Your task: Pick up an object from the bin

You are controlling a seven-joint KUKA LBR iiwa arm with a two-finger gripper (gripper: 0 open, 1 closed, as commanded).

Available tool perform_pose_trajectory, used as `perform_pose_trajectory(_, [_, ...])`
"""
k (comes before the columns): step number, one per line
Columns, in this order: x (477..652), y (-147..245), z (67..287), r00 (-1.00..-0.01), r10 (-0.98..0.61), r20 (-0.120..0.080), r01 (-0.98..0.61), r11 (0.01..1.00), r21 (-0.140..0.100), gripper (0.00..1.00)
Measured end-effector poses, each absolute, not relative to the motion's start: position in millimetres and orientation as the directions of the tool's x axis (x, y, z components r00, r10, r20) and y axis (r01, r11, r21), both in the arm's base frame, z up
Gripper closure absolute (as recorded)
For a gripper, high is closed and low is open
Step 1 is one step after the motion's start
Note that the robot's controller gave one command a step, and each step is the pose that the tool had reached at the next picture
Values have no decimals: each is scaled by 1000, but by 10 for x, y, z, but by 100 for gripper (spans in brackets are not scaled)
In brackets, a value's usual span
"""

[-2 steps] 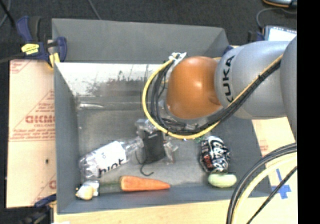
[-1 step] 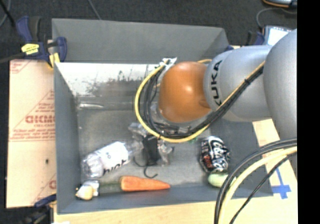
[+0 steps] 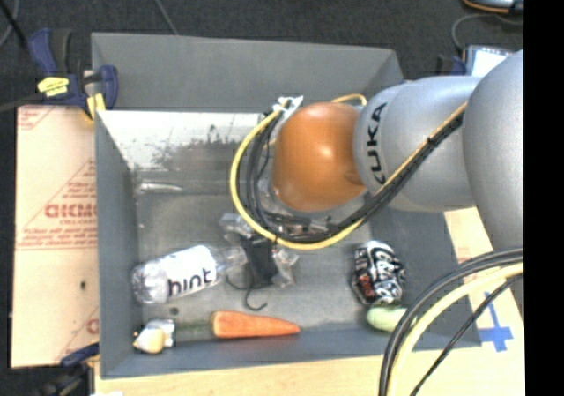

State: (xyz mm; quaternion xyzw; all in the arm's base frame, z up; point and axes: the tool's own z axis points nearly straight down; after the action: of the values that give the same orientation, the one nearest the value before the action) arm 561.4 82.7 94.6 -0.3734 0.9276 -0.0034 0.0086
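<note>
The gripper (image 3: 258, 255) hangs low over the middle of the grey bin (image 3: 115, 227), under the arm's orange wrist cover. Its pale fingers (image 3: 284, 269) stand apart with nothing clamped between them that I can make out. A dark part sits in the gap, and I cannot tell whether it belongs to the gripper or lies loose. The nearest thing is a clear plastic bottle labelled "hint" (image 3: 176, 277), which lies on its side towards the bin's left, its neck end just beside the gripper.

The likeliest failure is a glancing close on that neck. The bottle is smooth, round and looks empty, so I judge it would roll or squirt out leftward rather than seat. A finger landing on top of it would only press it into the floor.

The orange carrot (image 3: 256, 325) lies near, along the front wall. A descent that drifts forward could pin it there or nip only its edge.

The crumpled black-and-white can (image 3: 379, 272) and the green thing (image 3: 385, 317) in the front right corner sit well apart, with little risk of being struck
</note>
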Motion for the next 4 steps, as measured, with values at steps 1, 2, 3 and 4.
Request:
perform_pose_trajectory(1, [5623,931,1052,-714,-700,-10,-700,714,-10,0])
perform_pose_trajectory(2, [5655,1025,883,-727,-686,-18,-686,727,-13,100])
perform_pose_trajectory(3, [5653,1023,881,-727,-686,-17,-686,728,-13,100])
perform_pose_trajectory(4, [5773,1080,1067,-725,-688,-18,-688,726,-14,100])
